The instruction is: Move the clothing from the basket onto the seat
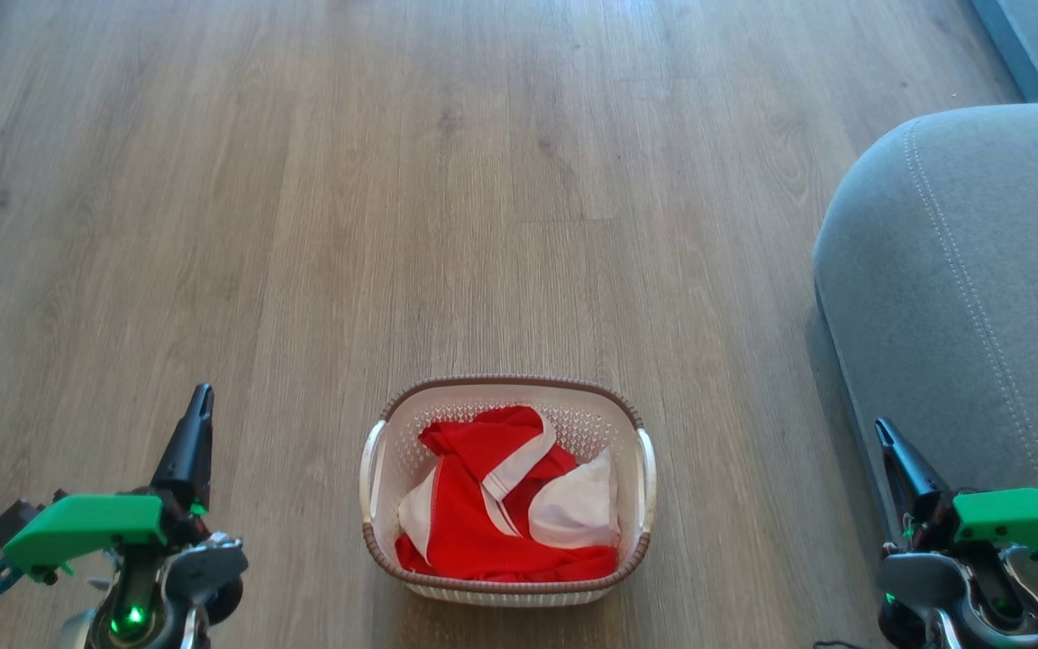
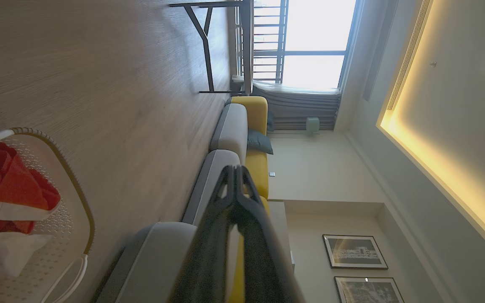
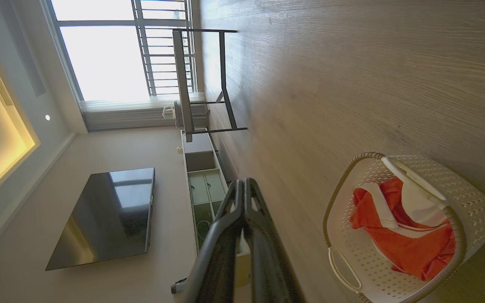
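The clothing [image 1: 492, 514], bright red with white bands, lies crumpled inside the cream basket [image 1: 375, 478] on the wooden floor, low in the middle of the head view. The grey seat [image 1: 960, 288] fills the right side, its rounded corner toward the basket. My left gripper [image 1: 201, 397] stands shut at the lower left, well left of the basket, holding nothing. My right gripper [image 1: 882, 428] stands shut at the lower right, against the seat's front edge. In the left wrist view I see the basket [image 2: 78, 210], the clothing [image 2: 11, 189] and my shut gripper [image 2: 236, 170]. The right wrist view has the basket [image 3: 474, 210], the clothing [image 3: 398, 235] and my shut gripper [image 3: 242, 183].
Bare wooden floor [image 1: 483, 180] stretches ahead of the basket. A grey-and-yellow sofa [image 2: 242, 134] runs along the wall, a dark-framed table [image 3: 200, 80] stands by the window, and a television [image 3: 107, 214] hangs above a low cabinet [image 3: 202, 181].
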